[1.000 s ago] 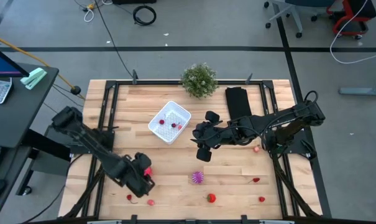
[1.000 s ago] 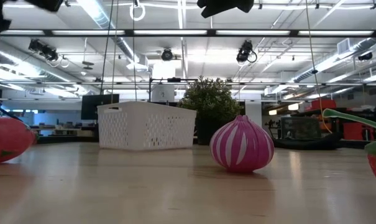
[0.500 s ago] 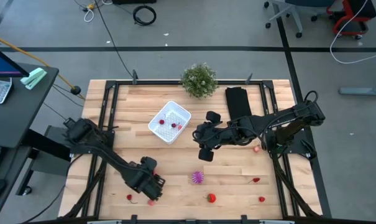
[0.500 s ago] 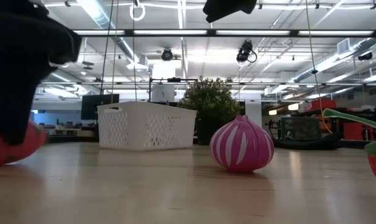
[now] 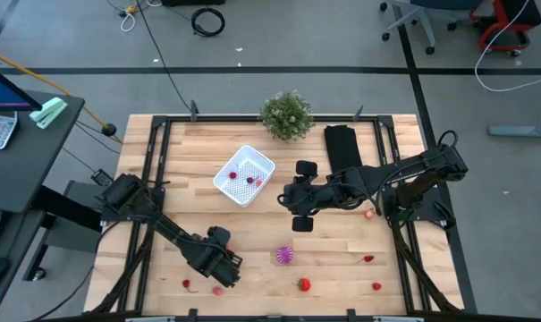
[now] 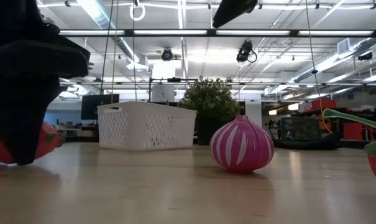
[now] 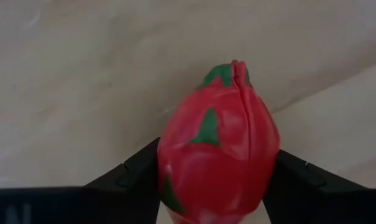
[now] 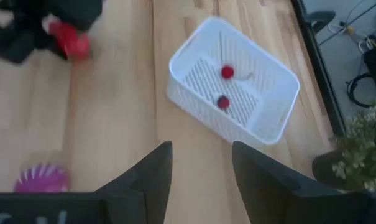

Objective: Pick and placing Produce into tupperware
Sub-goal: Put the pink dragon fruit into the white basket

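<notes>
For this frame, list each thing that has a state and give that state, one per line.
left gripper: low at the table's near edge, fingers either side of a red fruit.
red fruit: red with green flecks, between the left fingers.
right gripper: open, empty, raised mid-table.
tupperware: upright, open, three small red and pink pieces inside.
purple spiky piece: loose on the table.
black cloth: folded, lying flat.
</notes>
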Controlling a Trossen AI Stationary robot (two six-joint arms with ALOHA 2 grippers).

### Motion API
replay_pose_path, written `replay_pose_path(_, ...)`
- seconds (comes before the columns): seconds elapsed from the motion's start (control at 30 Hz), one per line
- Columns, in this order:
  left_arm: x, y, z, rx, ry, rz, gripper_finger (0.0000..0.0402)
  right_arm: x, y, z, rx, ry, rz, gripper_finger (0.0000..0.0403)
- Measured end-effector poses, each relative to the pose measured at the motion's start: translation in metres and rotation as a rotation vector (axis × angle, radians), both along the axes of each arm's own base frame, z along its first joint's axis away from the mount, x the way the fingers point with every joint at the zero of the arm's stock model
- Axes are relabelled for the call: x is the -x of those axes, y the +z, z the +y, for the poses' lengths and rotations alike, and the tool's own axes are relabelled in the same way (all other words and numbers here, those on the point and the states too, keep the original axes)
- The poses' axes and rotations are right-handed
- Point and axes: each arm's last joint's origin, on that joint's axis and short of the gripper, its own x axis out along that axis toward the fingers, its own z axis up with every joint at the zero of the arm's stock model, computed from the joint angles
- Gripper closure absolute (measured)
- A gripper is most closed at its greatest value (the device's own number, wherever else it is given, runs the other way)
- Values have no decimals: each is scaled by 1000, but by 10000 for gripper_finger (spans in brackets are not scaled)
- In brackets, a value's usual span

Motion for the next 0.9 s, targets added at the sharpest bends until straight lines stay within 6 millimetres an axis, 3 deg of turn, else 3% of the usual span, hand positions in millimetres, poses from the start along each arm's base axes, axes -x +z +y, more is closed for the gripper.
replay_pose_path(0.23,-5,12,8,25,11,-39,171,10,-1,-4,36,7,84,227)
replay_pose_path(0.47,-13,50,39,42,-42,-131,185,21,17,-19,62,-5,44,227)
replay_pose_path(0.67,-17,90,88,-88,-111,-233,174,34,34,-36,51,-55,-17,227)
replay_pose_path(0.9,-16,122,164,-313,-137,-244,164,39,41,-49,40,-101,-42,227)
